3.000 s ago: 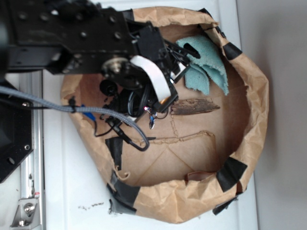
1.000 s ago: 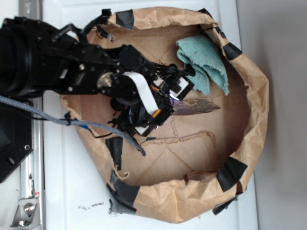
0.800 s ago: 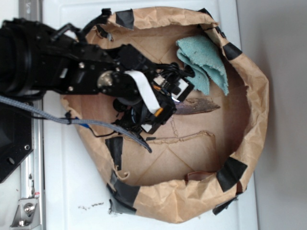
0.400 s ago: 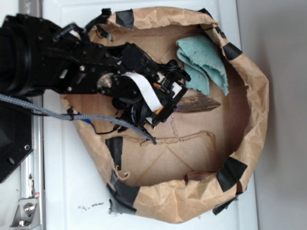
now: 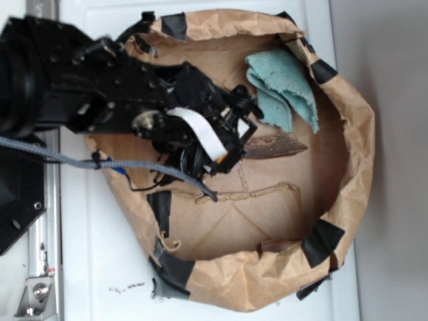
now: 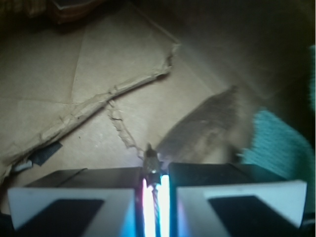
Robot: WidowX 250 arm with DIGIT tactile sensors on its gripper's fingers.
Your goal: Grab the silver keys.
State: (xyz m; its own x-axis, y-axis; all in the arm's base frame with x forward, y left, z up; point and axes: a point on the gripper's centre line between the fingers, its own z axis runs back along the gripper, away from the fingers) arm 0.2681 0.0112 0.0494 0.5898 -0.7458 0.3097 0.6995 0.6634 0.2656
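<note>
From my screen I see the gripper (image 6: 153, 183) low inside the paper bag (image 5: 358, 127), its jaws pinched almost fully together on the silver keys (image 6: 150, 160), so only a small metal tip pokes out. To the right of the gripper lie the wood sliver (image 6: 202, 131) and then the teal cloth (image 6: 279, 145), not touched. I think the tight pinch is there so the keys cannot slip.

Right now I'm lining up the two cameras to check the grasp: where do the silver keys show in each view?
Exterior: not visible; the gripper and arm cover that spot.
Wrist: silver keys, only a small metal tip showing, pinched between the nearly closed fingers at bottom centre.
Shared landmark: the wood sliver, just beyond the gripper.
</note>
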